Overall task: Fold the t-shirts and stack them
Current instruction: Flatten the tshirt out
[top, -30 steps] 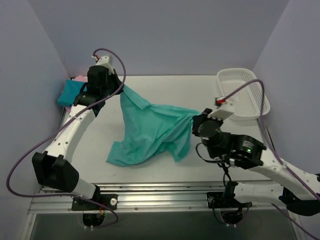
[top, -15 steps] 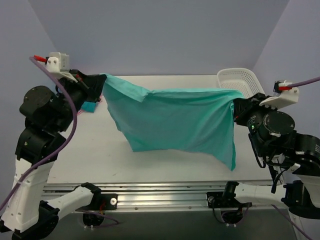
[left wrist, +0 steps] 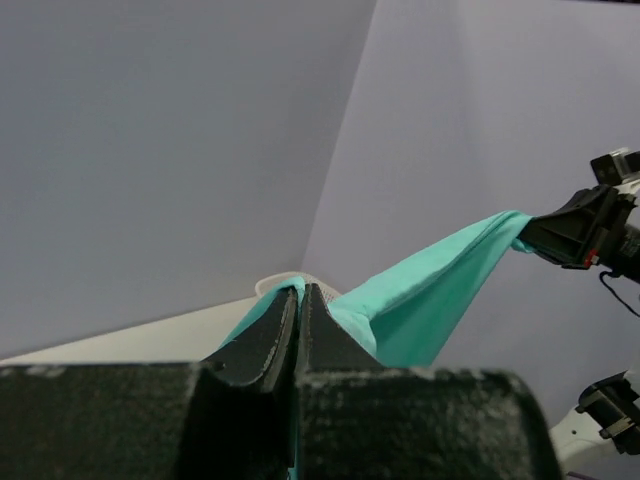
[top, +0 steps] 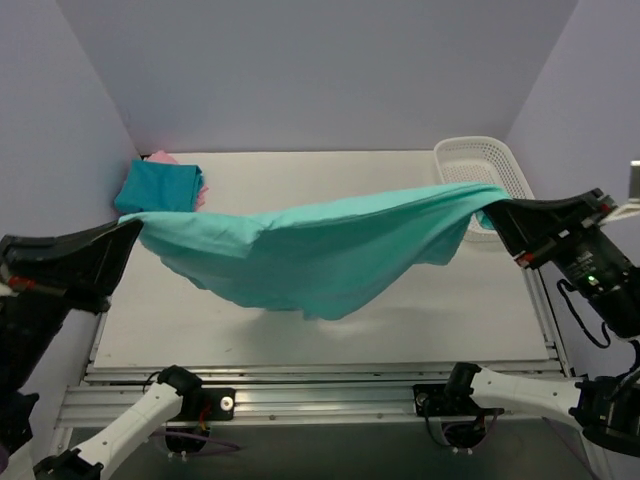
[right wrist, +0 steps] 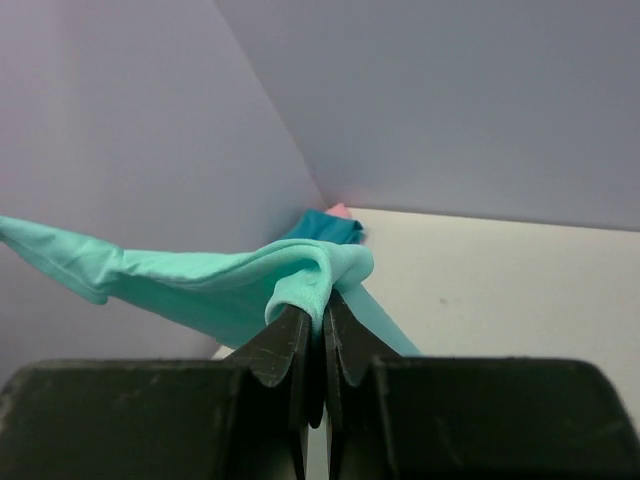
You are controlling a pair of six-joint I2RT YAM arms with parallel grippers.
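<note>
A light teal-green t-shirt (top: 320,255) hangs stretched in the air between my two grippers, sagging in the middle above the table. My left gripper (top: 135,228) is shut on its left end, high at the left. My right gripper (top: 497,212) is shut on its right end, high at the right. From the left wrist, the cloth (left wrist: 420,300) runs from my shut jaws across to the right gripper (left wrist: 575,228). The right wrist view shows the bunched cloth (right wrist: 300,275) pinched in the jaws. A folded darker teal-blue t-shirt (top: 158,187) lies on a pink t-shirt (top: 165,158) at the back left corner.
A white mesh basket (top: 485,170) stands at the back right of the table (top: 300,170), partly behind the raised cloth. Lilac walls close in the left, back and right sides. A metal rail (top: 320,385) runs along the near edge.
Both arms rose and spread apart, lifting the light teal-green t-shirt off the table and pulling it from a hanging sheet into a nearly level, stretched span.
</note>
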